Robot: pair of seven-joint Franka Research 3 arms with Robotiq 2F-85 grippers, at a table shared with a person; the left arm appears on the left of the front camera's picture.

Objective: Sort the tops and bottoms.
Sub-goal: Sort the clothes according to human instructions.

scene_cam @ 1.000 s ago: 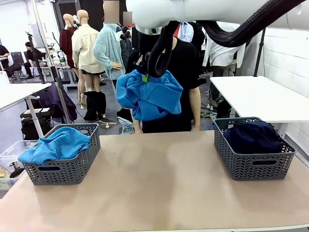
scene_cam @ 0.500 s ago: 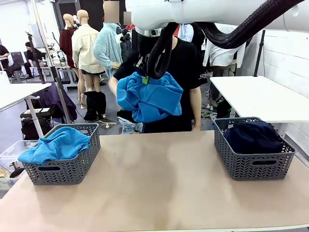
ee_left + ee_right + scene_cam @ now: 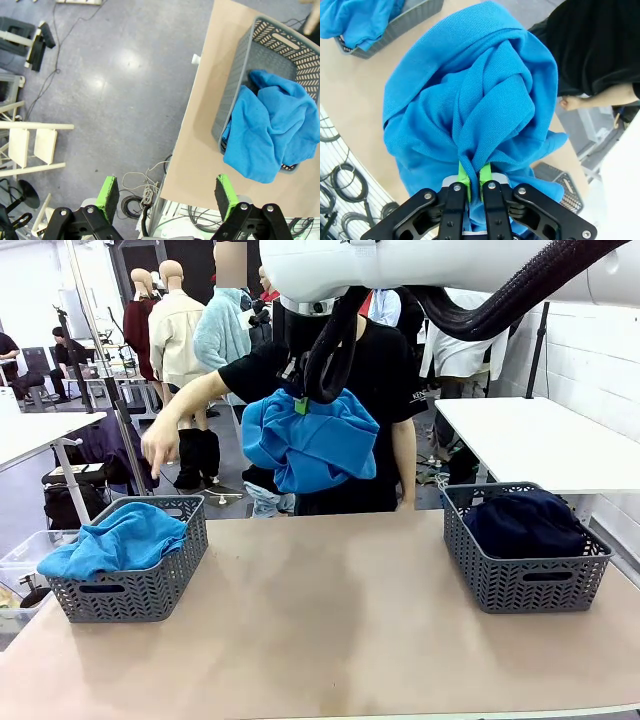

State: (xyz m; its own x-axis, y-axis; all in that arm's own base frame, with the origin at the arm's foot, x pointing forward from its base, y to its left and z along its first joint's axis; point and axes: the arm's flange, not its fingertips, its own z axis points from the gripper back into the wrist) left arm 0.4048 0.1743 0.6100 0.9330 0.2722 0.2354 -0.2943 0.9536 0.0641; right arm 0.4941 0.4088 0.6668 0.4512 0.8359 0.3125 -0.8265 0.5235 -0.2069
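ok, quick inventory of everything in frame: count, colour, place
Held shirt: 1, bright blue, bunched, hanging above the table's far middle.
Shirt in basket: at least 1, bright blue, spilling over the left basket's rim.
Dark clothes: a pile, count unclear, navy, in the right basket.
Baskets: 2, grey mesh, left end and right end of the table.
Table: 1, beige.
Person's hand: 1, pointing down over the left basket.
Right gripper: 1, black with green pads, shut on the held shirt.
Left gripper: 1, open, beyond the table edge near the left basket.
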